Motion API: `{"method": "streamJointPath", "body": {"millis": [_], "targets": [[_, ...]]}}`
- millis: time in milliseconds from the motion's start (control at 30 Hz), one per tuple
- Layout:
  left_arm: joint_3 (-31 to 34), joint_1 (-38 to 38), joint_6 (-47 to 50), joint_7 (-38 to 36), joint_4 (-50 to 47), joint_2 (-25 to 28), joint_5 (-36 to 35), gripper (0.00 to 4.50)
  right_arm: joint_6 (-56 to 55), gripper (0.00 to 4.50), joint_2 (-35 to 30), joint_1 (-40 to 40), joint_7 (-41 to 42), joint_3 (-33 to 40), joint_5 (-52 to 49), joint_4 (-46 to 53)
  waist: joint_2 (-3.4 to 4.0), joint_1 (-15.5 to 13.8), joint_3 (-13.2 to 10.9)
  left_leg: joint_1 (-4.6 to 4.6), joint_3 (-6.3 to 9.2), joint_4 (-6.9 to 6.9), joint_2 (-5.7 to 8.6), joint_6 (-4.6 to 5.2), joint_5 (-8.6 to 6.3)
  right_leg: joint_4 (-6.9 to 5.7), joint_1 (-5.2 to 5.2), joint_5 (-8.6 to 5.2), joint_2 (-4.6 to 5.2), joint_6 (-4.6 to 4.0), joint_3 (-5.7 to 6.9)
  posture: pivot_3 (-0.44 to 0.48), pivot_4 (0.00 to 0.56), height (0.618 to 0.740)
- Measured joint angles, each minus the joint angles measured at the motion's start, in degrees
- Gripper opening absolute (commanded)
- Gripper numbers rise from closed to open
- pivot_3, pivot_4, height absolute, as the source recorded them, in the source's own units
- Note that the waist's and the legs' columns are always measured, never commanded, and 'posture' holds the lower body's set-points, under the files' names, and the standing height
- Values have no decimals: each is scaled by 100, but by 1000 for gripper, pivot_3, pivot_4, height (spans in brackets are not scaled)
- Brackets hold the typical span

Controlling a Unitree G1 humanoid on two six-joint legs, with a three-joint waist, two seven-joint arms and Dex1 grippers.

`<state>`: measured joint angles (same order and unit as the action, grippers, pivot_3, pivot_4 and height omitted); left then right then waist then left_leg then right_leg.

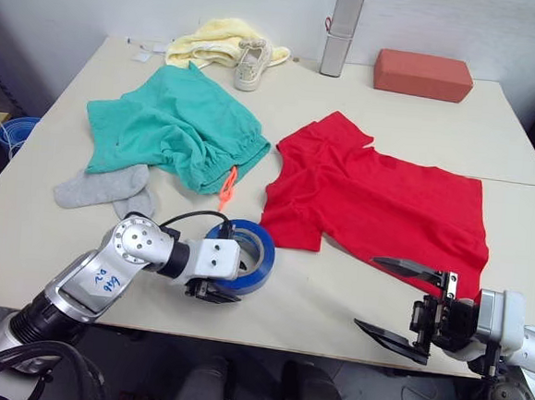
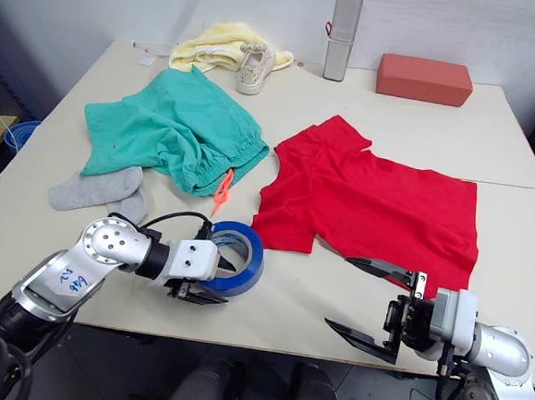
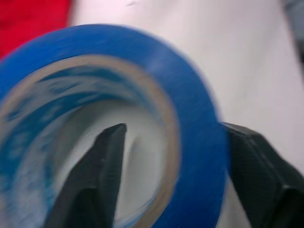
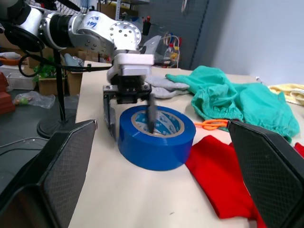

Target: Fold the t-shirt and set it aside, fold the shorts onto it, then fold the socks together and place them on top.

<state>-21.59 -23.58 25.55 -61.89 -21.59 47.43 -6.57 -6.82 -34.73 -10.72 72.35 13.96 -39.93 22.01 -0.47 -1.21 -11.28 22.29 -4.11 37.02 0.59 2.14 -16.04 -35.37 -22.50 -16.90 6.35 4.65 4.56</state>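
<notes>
Straddling the blue tape roll (image 1: pixel 245 254), our left gripper (image 4: pixel 129 110) has one finger inside its core. Our right gripper (image 1: pixel 404 300) gapes wide near the t-shirt (image 1: pixel 378 204).

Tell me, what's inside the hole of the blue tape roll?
One finger of the left gripper pokes into the blue tape roll; the other sits outside its wall. Pale table shows through the hole. Under the ring itself is hidden.

Soft matt cloth is seen in the red t-shirt (image 1: pixel 378 204) and the teal shorts (image 1: pixel 176 128). The grey socks (image 1: pixel 101 190) look knitted. The blue tape roll (image 1: pixel 244 257) is glossy, and the table (image 1: pixel 50 248) is smooth and matt.
</notes>
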Motion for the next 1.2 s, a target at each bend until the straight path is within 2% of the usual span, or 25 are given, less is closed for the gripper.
{"method": "streamJointPath", "body": {"millis": [67,100,233,333,400,433,500,600,733,867,1033,1167,1200], "targets": [[76,109,-20,-151,-41,132,-46,1485,88,4500,-29,99,7,-7,-38,0,1,15,0,-2,0,1,-1,0,0,-4,0,-1,0,-2,-2,0,150,740],[173,207,-67,-186,-48,176,-113,1353,124,4500,-43,154,21,-13,-51,0,1,20,0,-3,0,2,-2,0,-1,-4,0,-2,0,-4,-2,0,150,740],[1056,882,-154,-132,-35,26,-721,1354,228,4500,-45,378,103,-96,-125,1,-1,42,-2,0,5,4,-7,15,-12,-4,-2,-4,0,-8,0,0,150,740],[2073,1423,-168,-137,-36,64,-1260,1354,315,4500,-40,515,124,-247,-206,23,-3,54,-4,2,8,6,-9,11,-13,-6,-5,-6,0,-12,4,0,150,740],[3466,2158,97,-294,-48,304,-1831,1354,342,4500,31,661,107,-350,-249,95,-6,133,-6,1,8,4,-14,4,-17,-6,-6,-10,-1,-19,5,0,150,740],[3904,2325,218,-325,20,404,-1901,1354,343,4500,43,653,107,-362,-284,115,-6,138,-6,1,9,3,-16,3,-18,-6,-6,-12,-1,-21,8,0,150,740],[5173,2883,464,-324,120,558,-2047,1354,391,4500,112,759,95,-485,-330,139,-5,144,-8,0,10,2,-17,2,-20,-4,-7,-13,-2,-21,11,0,150,740],[6246,3389,502,-140,592,632,-1904,1354,445,4500,195,874,94,-639,-356,192,-1,120,-10,0,10,5,-16,-15,-44,-2,-4,-13,-2,-21,11,0,150,740],[6802,3586,389,636,2020,635,-1302,1354,446,4500,411,1130,52,-875,-357,238,-8,122,-8,0,10,1,-16,-16,-46,-4,-8,-13,-2,-22,11,0,150,740],[6921,3356,266,1078,3273,658,-1124,1354,445,4500,655,1344,-41,-1028,-358,248,-31,109,0,3,10,-1,-16,-16,-52,2,-9,-13,-1,-22,11,0,150,740],[6542,2275,-99,1292,4669,721,-1120,1354,437,4500,762,1368,-67,-1377,-244,298,-76,36,21,7,10,-2,-16,-20,-54,5,-11,-12,0,-22,12,0,150,740],[6136,1954,-311,1240,5206,806,-1093,1354,428,4500,766,1344,-132,-1396,-146,367,-90,102,30,7,7,-8,-17,-24,-61,14,-11,-12,1,-22,10,0,150,740],[6096,1925,-312,1307,5298,849,-1052,1704,423,4500,766,1321,-153,-1391,-133,368,-91,135,30,7,6,-13,-16,-26,-61,15,-14,-12,1,-22,10,0,150,740]]}}
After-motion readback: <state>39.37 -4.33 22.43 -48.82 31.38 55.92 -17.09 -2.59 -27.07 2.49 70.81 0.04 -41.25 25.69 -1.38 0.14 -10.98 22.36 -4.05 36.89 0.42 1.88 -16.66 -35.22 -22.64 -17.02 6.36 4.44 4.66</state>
